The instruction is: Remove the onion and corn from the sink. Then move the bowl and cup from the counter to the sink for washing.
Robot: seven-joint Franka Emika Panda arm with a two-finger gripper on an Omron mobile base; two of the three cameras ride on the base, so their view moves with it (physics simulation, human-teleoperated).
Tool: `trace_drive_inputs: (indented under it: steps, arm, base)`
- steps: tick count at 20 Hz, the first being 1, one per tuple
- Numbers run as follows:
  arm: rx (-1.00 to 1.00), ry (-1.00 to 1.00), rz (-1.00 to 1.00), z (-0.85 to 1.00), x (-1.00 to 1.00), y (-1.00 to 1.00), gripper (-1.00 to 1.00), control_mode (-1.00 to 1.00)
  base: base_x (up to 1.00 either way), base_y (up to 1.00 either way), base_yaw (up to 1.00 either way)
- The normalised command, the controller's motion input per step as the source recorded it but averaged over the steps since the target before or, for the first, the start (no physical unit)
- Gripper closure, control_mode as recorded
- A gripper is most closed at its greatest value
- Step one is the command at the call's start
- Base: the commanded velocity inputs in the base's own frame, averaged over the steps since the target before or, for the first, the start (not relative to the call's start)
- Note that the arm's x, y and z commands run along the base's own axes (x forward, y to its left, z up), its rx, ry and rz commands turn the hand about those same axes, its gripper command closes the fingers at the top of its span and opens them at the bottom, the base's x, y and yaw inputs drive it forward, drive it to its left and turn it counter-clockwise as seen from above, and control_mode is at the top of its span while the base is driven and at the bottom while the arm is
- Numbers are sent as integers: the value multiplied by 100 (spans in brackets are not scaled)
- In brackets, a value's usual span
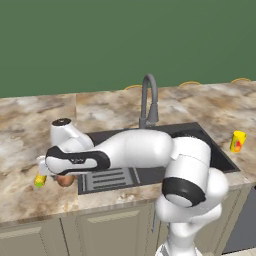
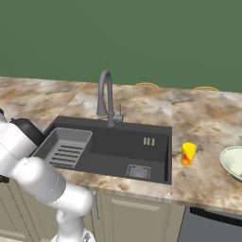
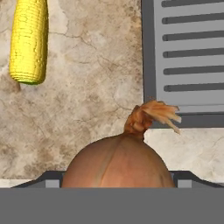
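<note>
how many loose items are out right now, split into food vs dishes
food: 2, the onion and the corn, both on the counter left of the sink
dishes: 2, the cup and the bowl
total: 4

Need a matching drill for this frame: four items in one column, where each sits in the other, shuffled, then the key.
Items:
1. onion
2. corn
3. cup
4. bowl

Places:
A. on the counter just right of the sink
B. at the far right edge of the right base view, cut off by the frame
C. lying on the counter left of the sink, apart from the other vegetable
D. on the counter left of the sink, right in front of the gripper

Pairs: 1-D, 2-C, 3-A, 4-B
</note>
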Motion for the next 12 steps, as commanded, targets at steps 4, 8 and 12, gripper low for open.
trace_drive_inputs:
  steps: [4, 8, 12]
  arm:
    - [0, -5, -3, -17, 13, 16, 100, -100]
    - [0, -2, -3, -17, 11, 13, 100, -100]
    - [0, 0, -3, -17, 12, 10, 100, -100]
  base:
    - [0, 0, 0]
    - [0, 0, 0]
    - [0, 0, 0]
